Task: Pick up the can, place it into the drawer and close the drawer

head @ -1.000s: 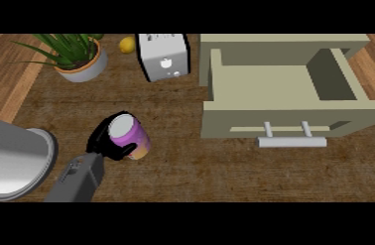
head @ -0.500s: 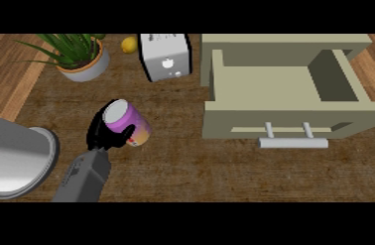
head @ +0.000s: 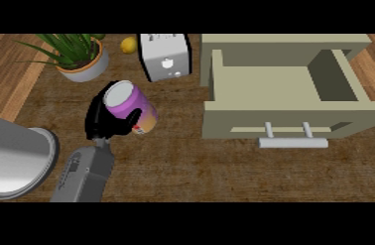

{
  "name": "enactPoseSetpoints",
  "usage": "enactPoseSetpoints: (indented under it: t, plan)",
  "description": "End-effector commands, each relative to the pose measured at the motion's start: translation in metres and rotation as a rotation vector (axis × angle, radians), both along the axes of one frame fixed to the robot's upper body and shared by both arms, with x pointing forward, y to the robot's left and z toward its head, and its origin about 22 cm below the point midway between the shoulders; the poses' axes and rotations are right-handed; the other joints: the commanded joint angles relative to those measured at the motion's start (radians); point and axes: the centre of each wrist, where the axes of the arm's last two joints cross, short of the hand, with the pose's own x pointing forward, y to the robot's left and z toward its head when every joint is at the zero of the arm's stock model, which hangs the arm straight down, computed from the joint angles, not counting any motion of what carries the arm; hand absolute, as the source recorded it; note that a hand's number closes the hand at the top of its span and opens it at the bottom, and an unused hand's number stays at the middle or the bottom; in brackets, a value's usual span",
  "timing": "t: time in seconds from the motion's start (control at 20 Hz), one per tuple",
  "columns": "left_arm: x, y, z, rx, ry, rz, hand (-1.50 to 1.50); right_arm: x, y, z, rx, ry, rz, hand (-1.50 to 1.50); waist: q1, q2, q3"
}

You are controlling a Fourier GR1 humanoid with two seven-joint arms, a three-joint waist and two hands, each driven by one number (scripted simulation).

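Carried farther up and toward the drawer [head: 271, 85] than half a second ago: purple can [head: 130, 106], now tilted, long axis slanting from its pale top at upper left down to lower right. Clasped by the left robot hand [head: 106, 121], fingers curled round its side. Possibly just clear of the table [head: 205, 169]. Drawer open, well apart to the right.

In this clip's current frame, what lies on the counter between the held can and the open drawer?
Nothing: in the head view, only bare brown counter separates the can, gripped by the left hand, from the drawer. The toaster stands farther back, off that line.
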Motion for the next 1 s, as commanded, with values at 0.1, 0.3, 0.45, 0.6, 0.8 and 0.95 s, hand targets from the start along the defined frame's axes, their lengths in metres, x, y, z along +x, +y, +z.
enactPoseSetpoints:
  t: [0.1,0.3,0.45,0.6,0.8,0.95]
  plan:
    - [-0.004,-0.039,0.066,0.019,-0.027,-0.026,1.50,0.000,0.008,0.007,0.015,-0.001,-0.017,-1.50,0.002,-0.001,0.000]
    - [0.019,-0.040,0.108,0.041,-0.055,-0.006,1.50,0.002,0.006,0.008,-0.002,-0.006,0.006,-1.50,-0.006,0.002,0.000]
    - [0.023,-0.069,0.128,0.064,-0.059,-0.012,1.50,0.003,0.018,0.011,0.015,0.002,0.002,-1.50,-0.010,0.003,0.000]
    - [0.022,-0.082,0.144,0.064,-0.075,-0.012,1.50,0.009,0.019,0.007,0.007,-0.010,-0.011,-1.50,-0.010,0.003,0.000]
    - [0.040,-0.084,0.141,0.105,-0.080,-0.019,1.50,0.010,0.013,0.007,0.020,-0.006,0.012,-1.50,-0.012,0.006,-0.001]
    - [0.039,-0.099,0.173,0.087,-0.079,-0.053,1.50,0.001,0.004,-0.002,0.005,0.014,0.011,-1.50,-0.014,0.004,0.000]
